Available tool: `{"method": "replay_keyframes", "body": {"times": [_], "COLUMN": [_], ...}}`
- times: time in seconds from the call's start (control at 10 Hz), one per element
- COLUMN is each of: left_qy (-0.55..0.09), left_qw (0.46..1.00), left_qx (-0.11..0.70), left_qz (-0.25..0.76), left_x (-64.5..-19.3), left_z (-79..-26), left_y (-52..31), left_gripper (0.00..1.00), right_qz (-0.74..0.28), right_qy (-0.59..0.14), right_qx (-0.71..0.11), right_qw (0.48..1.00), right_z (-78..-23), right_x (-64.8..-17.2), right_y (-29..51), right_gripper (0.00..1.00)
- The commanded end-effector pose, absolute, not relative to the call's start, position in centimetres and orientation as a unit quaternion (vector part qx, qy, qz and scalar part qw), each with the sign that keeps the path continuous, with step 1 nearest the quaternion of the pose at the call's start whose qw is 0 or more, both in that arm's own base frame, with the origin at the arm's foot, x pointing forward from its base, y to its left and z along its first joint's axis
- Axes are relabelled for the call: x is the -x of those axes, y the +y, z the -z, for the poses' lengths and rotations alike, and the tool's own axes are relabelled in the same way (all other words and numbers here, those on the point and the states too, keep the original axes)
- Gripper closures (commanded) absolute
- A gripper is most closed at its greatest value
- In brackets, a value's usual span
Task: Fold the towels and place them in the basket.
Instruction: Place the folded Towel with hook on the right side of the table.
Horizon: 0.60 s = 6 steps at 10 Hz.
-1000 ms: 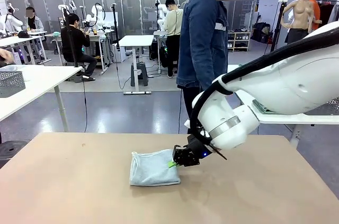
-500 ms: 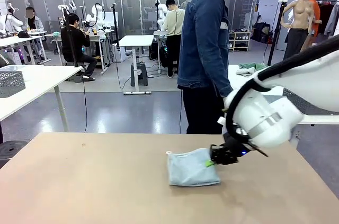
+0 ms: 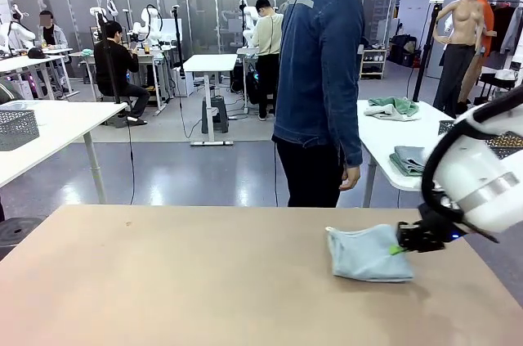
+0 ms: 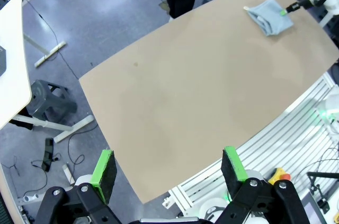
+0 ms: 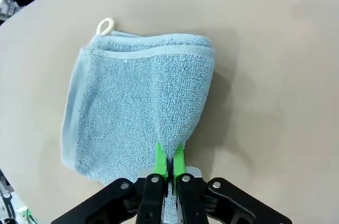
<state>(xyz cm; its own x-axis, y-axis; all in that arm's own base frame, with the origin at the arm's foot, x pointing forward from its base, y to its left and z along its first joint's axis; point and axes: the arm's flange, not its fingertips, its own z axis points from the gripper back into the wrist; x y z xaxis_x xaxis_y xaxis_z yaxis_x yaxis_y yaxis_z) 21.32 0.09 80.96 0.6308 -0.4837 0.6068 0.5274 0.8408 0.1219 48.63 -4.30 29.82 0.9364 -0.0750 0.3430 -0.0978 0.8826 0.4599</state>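
Stretching across the room, the tan table (image 3: 163,280) has a person in a denim jacket (image 3: 319,76) standing at its far side. The white right arm (image 3: 482,182) reaches in low from the right. A folded pale blue-grey towel (image 3: 368,253) lies flat near the table's far right corner. The right gripper (image 5: 168,163) is pinched tight on the towel's edge. The left gripper (image 4: 167,152) hangs high above the table, fingers spread wide. A small white loop (image 5: 105,25) sticks out from one towel corner.

1. Towel (image 3: 366,253) lies on the table (image 3: 163,280), toward its far right.
2. Right gripper (image 3: 403,246) grips the towel's right edge.
3. Person (image 3: 319,76) stands behind the table, left of the towel.
4. Behind, right: a side table (image 3: 384,135) bearing more towels (image 3: 391,106) and, perhaps, the basket (image 3: 505,141).
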Motion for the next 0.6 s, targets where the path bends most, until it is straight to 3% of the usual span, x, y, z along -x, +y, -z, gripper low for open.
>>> {"method": "replay_keyframes", "body": {"times": [0.0,0.5], "left_qy": [-0.326,-0.326], "left_qw": [0.901,0.901], "left_qx": [0.036,0.036], "left_qz": [0.284,0.284], "left_x": [-21.3,-21.3], "left_z": [-80.8,-80.8], "left_y": [0.0,0.0], "left_gripper": [0.0,0.0], "right_qz": [-0.02,-0.022], "right_qy": [-0.168,-0.165], "right_qx": [-0.23,-0.181], "right_qw": [0.958,0.969], "right_z": [-30.3,-30.6], "right_x": [-48.6,-49.4], "right_y": [-7.2,-12.3], "right_gripper": [0.94,0.94]}}
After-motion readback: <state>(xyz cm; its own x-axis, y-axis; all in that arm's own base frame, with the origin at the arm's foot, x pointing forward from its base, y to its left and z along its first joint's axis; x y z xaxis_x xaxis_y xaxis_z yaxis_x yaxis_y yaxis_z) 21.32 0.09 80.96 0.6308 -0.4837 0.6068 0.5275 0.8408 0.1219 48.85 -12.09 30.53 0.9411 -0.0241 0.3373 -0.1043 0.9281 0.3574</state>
